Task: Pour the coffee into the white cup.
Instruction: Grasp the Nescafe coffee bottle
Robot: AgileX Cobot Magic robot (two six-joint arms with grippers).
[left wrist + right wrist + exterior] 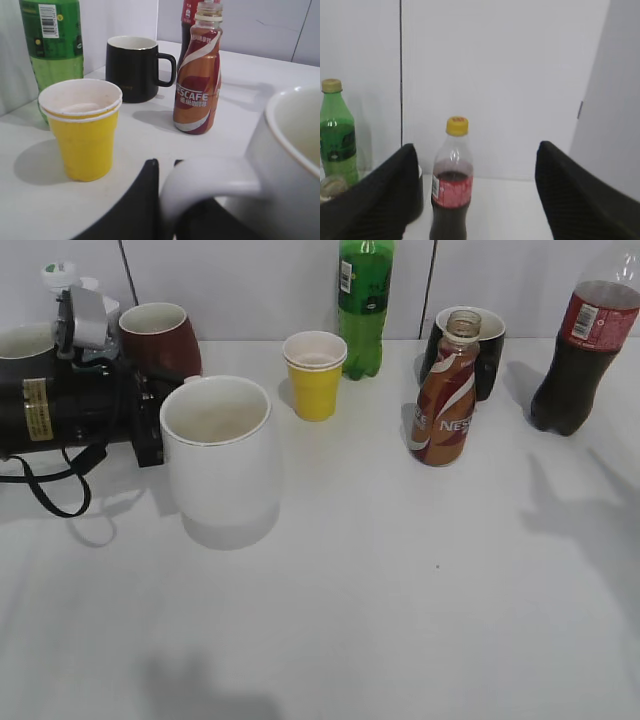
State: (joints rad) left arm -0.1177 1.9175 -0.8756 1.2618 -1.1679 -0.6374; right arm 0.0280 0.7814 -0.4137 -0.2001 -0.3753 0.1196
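— What sort of place was it?
— A test bench, seemingly: a bare white table (400, 620) against plain white panels (250, 280).
— What showed that?
— Unrelated cups and bottles stood in rows beside a robot arm (70, 400).

1. A white tabletop (400, 600) carries everything but the white cup.
2. Front left: white cup (218, 448).
3. Middle: yellow paper cup (315, 375), coffee bottle (445, 405).
4. Rear: green bottle (364, 305), black mug (480, 345), cola bottle (582, 350), maroon mug (160, 338).

The white cup (216, 448) is held upright above the table by the left gripper, toward the left side of the bench, its handle (210, 182) facing left, its inside empty. The Nescafé coffee bottle (444, 403), brown with white swirls, stands upright and uncapped nearer the back edge, right of centre.
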